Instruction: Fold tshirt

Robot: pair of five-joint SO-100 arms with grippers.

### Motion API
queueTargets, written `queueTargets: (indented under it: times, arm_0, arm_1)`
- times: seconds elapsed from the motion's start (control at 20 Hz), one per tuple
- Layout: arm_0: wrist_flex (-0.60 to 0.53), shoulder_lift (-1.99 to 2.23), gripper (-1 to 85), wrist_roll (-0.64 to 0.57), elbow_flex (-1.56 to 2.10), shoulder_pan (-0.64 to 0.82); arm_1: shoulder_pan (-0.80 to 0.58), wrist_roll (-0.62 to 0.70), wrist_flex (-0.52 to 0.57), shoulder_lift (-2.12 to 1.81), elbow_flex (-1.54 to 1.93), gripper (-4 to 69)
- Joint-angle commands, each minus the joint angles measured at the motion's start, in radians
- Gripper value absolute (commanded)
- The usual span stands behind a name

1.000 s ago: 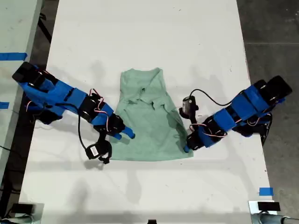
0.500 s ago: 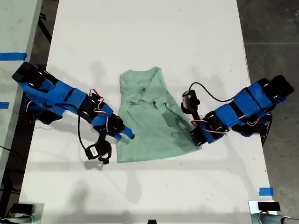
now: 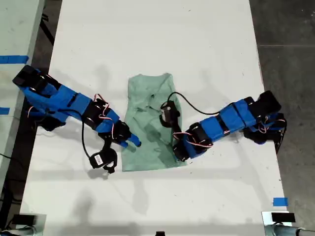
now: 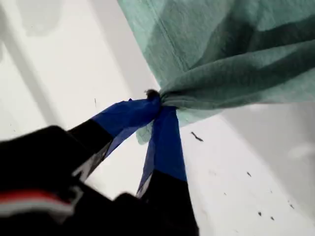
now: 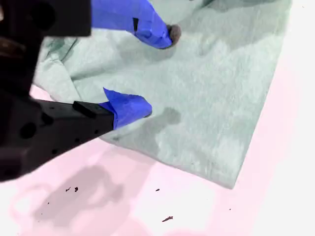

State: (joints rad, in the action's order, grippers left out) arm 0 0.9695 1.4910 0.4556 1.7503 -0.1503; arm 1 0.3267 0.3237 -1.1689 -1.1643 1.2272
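The pale mint-green tshirt (image 3: 147, 123) lies on the white table (image 3: 157, 39), narrowed, with the side toward the exterior view's right folded over its middle. My first gripper (image 3: 179, 153), on the arm from the exterior view's right, is shut on a bunched edge of the tshirt (image 4: 221, 59); its blue fingers meet at the pinch (image 4: 157, 101) and hold the cloth slightly off the table. My second gripper (image 3: 133, 142), on the arm from the exterior view's left, stands open over the tshirt's other edge, its fingertips (image 5: 142, 105) spread above flat cloth (image 5: 221, 98).
A black cable (image 3: 192, 105) loops from the first arm over the cloth. A blue tape mark (image 3: 279, 201) sits near the table's front corner on the exterior view's right. Another table with blue tape (image 3: 12, 59) stands at the exterior view's left.
My first gripper has swept toward the exterior view's left, carrying the tshirt's edge over its middle, so the cloth is narrower. The second arm has not moved.
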Motion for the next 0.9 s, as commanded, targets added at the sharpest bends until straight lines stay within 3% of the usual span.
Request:
queueTargets:
  times: [0.0, 0.05, 0.15, 0.35, 0.5, 0.7, 0.85]
  arm_0:
    - [0.018, 0.087, 19.5, -0.006, -0.014, -0.014]
    - [0.018, 0.086, 19.8, -0.008, -0.014, -0.012]
    - [0.020, 0.089, 23.1, -0.012, -0.014, -0.011]
    - [0.055, 0.092, 26.9, 0.015, -0.021, -0.023]
    - [0.103, 0.092, 26.9, 0.107, -0.023, -0.057]
    - [0.021, 0.020, 26.3, 0.311, -0.005, -0.172]
    - [-0.120, -0.086, 25.6, 0.402, -0.009, -0.244]
  arm_1:
    - [-0.025, 0.014, 0.066, 0.080, -0.158, -1.7]
    - [-0.041, 0.023, 0.101, 0.100, -0.156, 1.3]
    - [-0.054, 0.032, 0.066, 0.095, -0.193, 37.6]
    - [-0.109, 0.072, -0.170, -0.057, -0.275, 35.5]
    - [-0.155, 0.089, -0.249, -0.192, -0.163, 32.9]
    - [-0.175, 0.081, -0.256, -0.293, -0.012, 29.0]
    - [-0.186, 0.095, -0.242, -0.339, 0.046, 25.8]
